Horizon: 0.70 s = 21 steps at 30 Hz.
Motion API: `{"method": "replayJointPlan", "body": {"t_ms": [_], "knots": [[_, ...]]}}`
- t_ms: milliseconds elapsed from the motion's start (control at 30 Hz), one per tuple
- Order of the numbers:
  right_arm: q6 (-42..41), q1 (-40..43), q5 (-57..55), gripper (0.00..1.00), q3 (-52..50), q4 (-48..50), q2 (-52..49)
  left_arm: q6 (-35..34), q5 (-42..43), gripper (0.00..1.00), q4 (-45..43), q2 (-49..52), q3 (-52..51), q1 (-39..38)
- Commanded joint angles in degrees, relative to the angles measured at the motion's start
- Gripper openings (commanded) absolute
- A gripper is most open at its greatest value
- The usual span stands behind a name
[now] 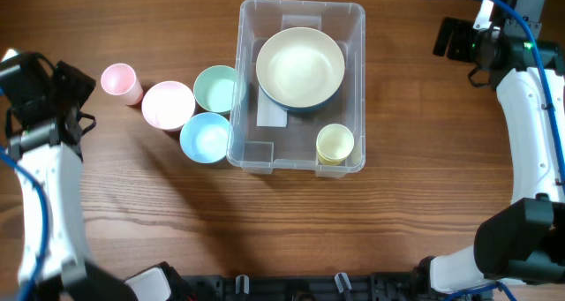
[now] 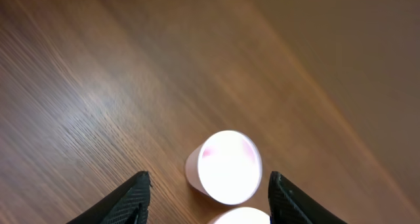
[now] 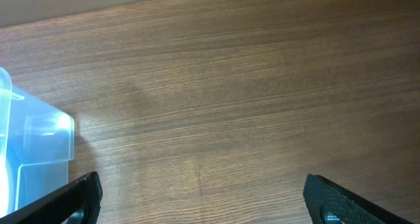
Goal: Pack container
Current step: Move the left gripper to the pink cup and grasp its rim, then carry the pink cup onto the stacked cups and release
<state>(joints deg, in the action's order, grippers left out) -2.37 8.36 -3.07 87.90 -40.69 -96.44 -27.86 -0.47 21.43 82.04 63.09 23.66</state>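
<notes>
Container: large clear plastic rectangular bin [image 1: 265, 18], stood toward the far edge of the wooden table [image 1: 397, 230].
Packed: wide cream bowl [image 1: 300, 67] and small yellow cup [image 1: 335, 144], lay inside.
Unpacked: small pink cup [image 1: 119, 80], pink bowl [image 1: 168, 104], mint-green bowl [image 1: 216, 87], pale blue bowl [image 1: 205, 136], waited beside its left wall.
Left gripper [image 2: 209, 183]: spread, empty, faced the small pink cup.
Right gripper [image 3: 201, 184]: spread wide, empty.

Even bright light; soft shadows beside container [image 1: 357, 80]; pink cup [image 2: 226, 175] blown white in left wrist view; sheen on table [image 2: 98, 92].
</notes>
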Motion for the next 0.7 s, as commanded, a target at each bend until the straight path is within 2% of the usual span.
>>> {"method": "replayJointPlan", "body": {"t_ms": [0,300,667], "knots": [[-0.8,-0.1,-0.8,1.00,0.2,0.2,-0.6,-1.2,3.2,0.58,-1.7,7.3,0.8,0.1],[-0.8,-0.1,-0.8,1.00,0.2,0.2,-0.6,-1.1,4.1,0.58,-5.4,17.4,0.8,-1.0],[-0.8,-0.1,-0.7,1.00,0.2,0.2,-0.6,-0.9,5.0,0.54,-6.7,20.7,0.8,-3.9]]}}
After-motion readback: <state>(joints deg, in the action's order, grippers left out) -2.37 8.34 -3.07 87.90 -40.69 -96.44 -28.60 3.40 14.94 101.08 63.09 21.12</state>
